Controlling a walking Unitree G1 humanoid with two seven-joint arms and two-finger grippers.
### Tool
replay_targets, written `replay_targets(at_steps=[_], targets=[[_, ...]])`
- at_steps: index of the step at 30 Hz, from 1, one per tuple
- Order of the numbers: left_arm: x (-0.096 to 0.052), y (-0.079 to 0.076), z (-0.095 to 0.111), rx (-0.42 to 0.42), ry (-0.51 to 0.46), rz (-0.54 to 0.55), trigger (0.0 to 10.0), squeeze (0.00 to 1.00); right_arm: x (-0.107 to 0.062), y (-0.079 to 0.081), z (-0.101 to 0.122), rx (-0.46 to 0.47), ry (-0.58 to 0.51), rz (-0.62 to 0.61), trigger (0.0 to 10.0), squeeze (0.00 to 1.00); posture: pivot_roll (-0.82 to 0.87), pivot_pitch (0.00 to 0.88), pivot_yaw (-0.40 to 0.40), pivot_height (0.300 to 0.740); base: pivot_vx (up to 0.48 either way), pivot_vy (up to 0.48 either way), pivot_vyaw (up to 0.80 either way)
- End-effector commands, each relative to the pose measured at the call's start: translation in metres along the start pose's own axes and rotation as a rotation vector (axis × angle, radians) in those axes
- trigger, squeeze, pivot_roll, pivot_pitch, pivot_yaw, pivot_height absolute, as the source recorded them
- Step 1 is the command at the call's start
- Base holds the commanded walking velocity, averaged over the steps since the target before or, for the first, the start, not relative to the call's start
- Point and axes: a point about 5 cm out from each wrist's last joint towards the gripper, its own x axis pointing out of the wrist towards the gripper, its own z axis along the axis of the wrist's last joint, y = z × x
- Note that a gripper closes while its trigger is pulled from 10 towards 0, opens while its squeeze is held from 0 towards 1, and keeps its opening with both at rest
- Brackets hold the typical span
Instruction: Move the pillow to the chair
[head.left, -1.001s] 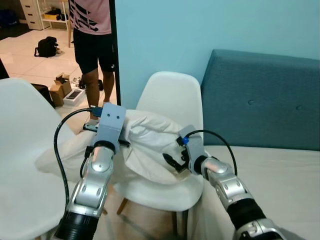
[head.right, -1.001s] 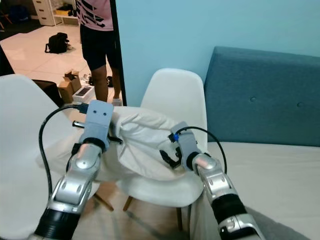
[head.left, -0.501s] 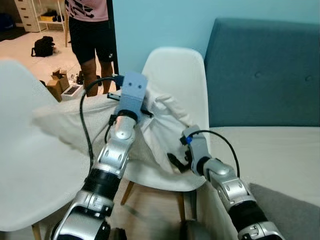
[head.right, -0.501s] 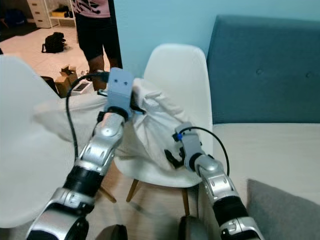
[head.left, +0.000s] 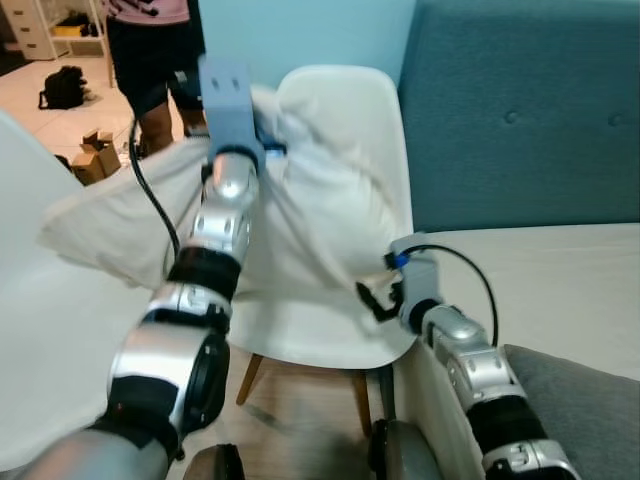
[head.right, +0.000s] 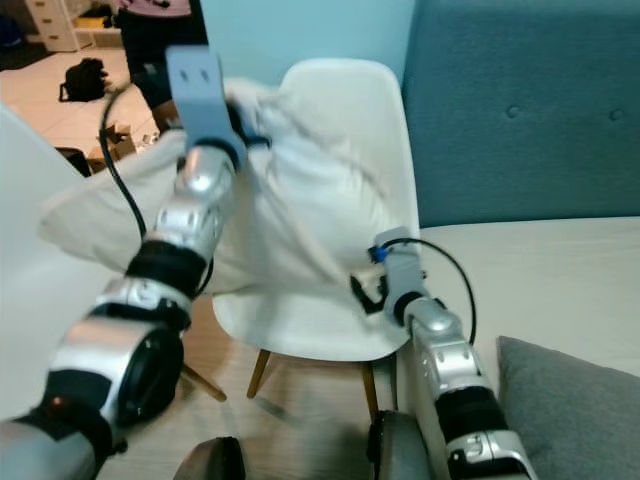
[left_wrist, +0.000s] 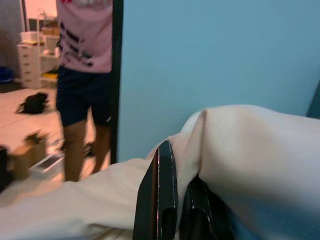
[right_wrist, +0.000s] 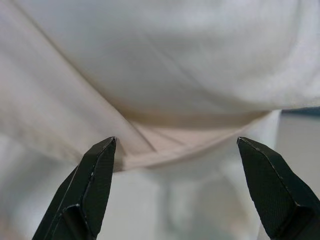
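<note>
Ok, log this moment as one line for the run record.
step: placing pillow on chair | left gripper: shut on pillow, raised near backrest | right gripper: open, at pillow's lower edge | person: standing behind

We see a bright room with soft daylight, but our head pictures are blurry from moving.
</note>
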Motion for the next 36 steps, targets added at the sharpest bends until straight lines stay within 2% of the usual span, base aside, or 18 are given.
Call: replay_targets(at_steps=[1, 4, 6, 7, 8, 9, 11, 12, 14, 17, 19, 20, 21, 25, 27, 28, 32, 36], targets=[[-0.009, -0.037, 0.007, -0.14, -0.039, -0.147, 10.0, 0.0, 0.0, -0.004, 0.017, 0.011, -0.087, -0.022, 10.0, 0.0, 0.01, 0.0, 0.016, 0.537, 0.0, 0.0, 0.0], [-0.016, -0.05, 0.003, -0.196, -0.023, -0.198, 10.0, 0.0, 0.0, -0.006, 0.019, 0.012, -0.096, -0.03, 10.0, 0.0, 0.02, 0.0, 0.014, 0.537, 0.0, 0.0, 0.0], [-0.049, -0.094, -0.014, -0.334, 0.063, -0.421, 10.0, 0.0, 0.0, -0.013, 0.024, 0.006, -0.111, -0.073, 10.0, 0.0, 0.02, 0.0, 0.01, 0.537, 0.0, 0.0, 0.0], [-0.049, -0.094, -0.014, -0.334, 0.063, -0.421, 10.0, 0.0, 0.0, -0.013, 0.024, 0.006, -0.111, -0.073, 10.0, 0.0, 0.02, 0.0, 0.01, 0.537, 0.0, 0.0, 0.0], [-0.067, -0.111, -0.023, -0.372, 0.1, -0.507, 10.0, 0.0, 0.0, -0.016, 0.024, 0.002, -0.112, -0.092, 10.0, 0.0, 0.03, 0.0, 0.007, 0.537, 0.0, 0.0, 0.0], [-0.067, -0.111, -0.023, -0.372, 0.1, -0.507, 10.0, 0.0, 0.0, -0.016, 0.024, 0.002, -0.112, -0.092, 10.0, 0.0, 0.03, 0.0, 0.007, 0.537, 0.0, 0.0, 0.0], [-0.1, -0.132, -0.041, -0.452, 0.186, -0.624, 10.0, 0.0, 0.0, -0.021, 0.026, 0.006, -0.115, -0.122, 10.0, 0.0, 0.04, 0.0, 0.005, 0.537, 0.0, 0.0, 0.0], [-0.1, -0.132, -0.041, -0.452, 0.186, -0.624, 10.0, 0.0, 0.0, -0.021, 0.026, 0.006, -0.115, -0.122, 10.0, 0.0, 0.04, 0.0, 0.005, 0.537, 0.0, 0.0, 0.0], [-0.116, -0.137, -0.051, -0.563, 0.249, -0.655, 10.0, 0.0, 0.001, -0.022, 0.027, 0.008, -0.123, -0.129, 10.0, 0.0, 0.04, 0.0, 0.002, 0.537, 0.0, 0.0, 0.0], [-0.133, -0.135, -0.062, -0.654, 0.316, -0.679, 10.0, 0.0, 0.003, -0.019, 0.03, 0.017, -0.136, -0.118, 10.0, 0.0, 0.04, 0.0, -0.003, 0.537, 0.0, 0.0, 0.0], [-0.133, -0.135, -0.062, -0.654, 0.316, -0.679, 10.0, 0.0, 0.003, -0.019, 0.03, 0.017, -0.136, -0.118, 10.0, 0.0, 0.04, 0.0, -0.003, 0.537, 0.0, 0.0, 0.0], [-0.14, -0.133, -0.068, -0.659, 0.339, -0.691, 10.0, 0.0, 0.003, -0.016, 0.031, 0.022, -0.141, -0.105, 10.0, 0.0, 0.05, 0.0, -0.004, 0.537, 0.0, 0.0, 0.0], [-0.148, -0.126, -0.078, -0.639, 0.389, -0.704, 10.0, 1.0, 0.005, -0.013, 0.031, 0.028, -0.133, -0.08, 10.0, 0.0, 0.05, 0.0, -0.006, 0.537, 0.0, 0.0, 0.0], [-0.158, -0.111, -0.092, -0.588, 0.441, -0.718, 10.0, 1.0, 0.006, -0.01, 0.028, -0.006, -0.09, -0.054, 10.0, 0.0, 0.05, 0.0, -0.007, 0.537, 0.0, 0.0, 0.0], [-0.163, -0.085, -0.107, -0.504, 0.511, -0.684, 10.0, 1.0, 0.007, -0.02, 0.018, -0.063, 0.003, -0.115, 10.0, 0.0, 0.05, 0.0, -0.012, 0.537, 0.0, 0.0, 0.0], [-0.163, -0.085, -0.107, -0.504, 0.511, -0.684, 10.0, 1.0, 0.007, -0.02, 0.018, -0.063, 0.003, -0.115, 10.0, 0.0, 0.05, 0.0, -0.012, 0.537, 0.0, 0.0, 0.0], [-0.153, -0.028, -0.118, -0.359, 0.568, -0.543, 10.0, 1.0, 0.003, -0.047, 0.003, -0.139, 0.131, -0.266, 10.0, 0.0, 0.06, 0.0, -0.022, 0.537, 0.0, 0.0, 0.0], [-0.148, -0.013, -0.111, -0.309, 0.541, -0.522, 10.0, 1.0, 0.002, -0.049, 0.003, -0.157, 0.131, -0.273, 10.0, 0.0, 0.06, 0.0, -0.024, 0.537, 0.0, 0.0, 0.0]])
